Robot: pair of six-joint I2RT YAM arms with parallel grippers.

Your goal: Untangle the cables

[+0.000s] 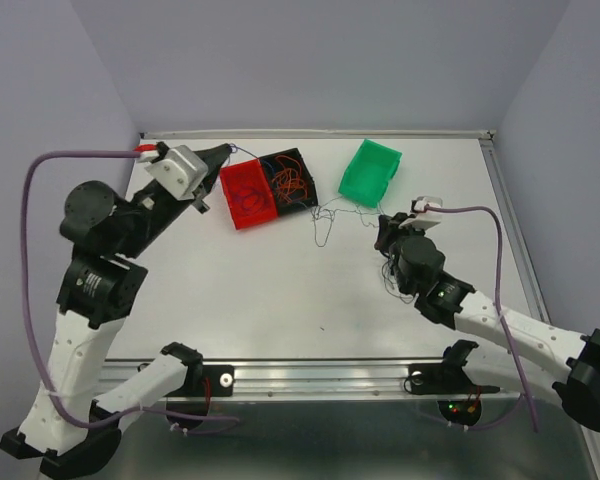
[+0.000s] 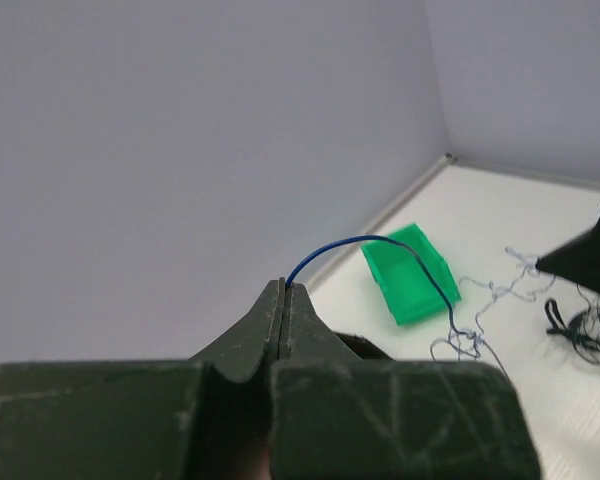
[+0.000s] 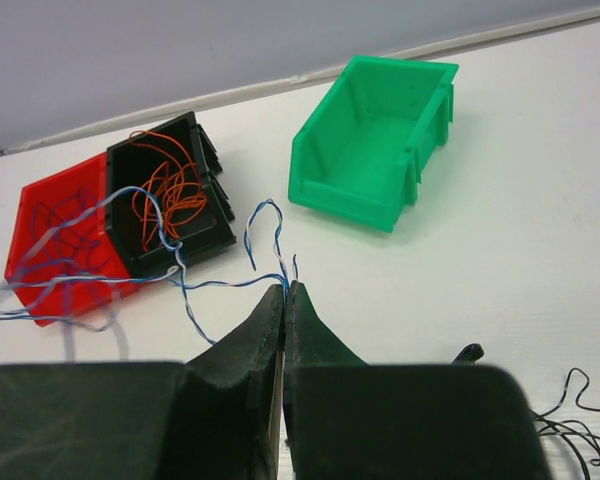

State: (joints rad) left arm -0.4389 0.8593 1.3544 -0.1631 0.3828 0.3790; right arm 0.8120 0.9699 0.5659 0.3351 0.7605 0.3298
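One white table (image 1: 280, 300) carries three bins along its far side: a green bin (image 1: 370, 172) at the right, a black bin (image 1: 292, 165) in the middle, and a red bin (image 1: 248, 195) touching the black one's left side. The left gripper (image 1: 225, 150) is raised at the far left, just beside the red bin. Its jaws are pressed together on a thin blue wire (image 2: 380, 243) that arches out from the tips and drops toward the table. The right gripper (image 1: 385, 228) is held well above the table, just nearer than the green bin, pinched closed on blue strands (image 3: 265, 225) that trail left toward the red bin. The cables (image 1: 292, 185) are spread about: orange wires (image 3: 170, 190) lie in the black bin, blue wires (image 3: 60, 235) in the red bin, and black wires (image 3: 570, 425) lie loose on the table by the right gripper.
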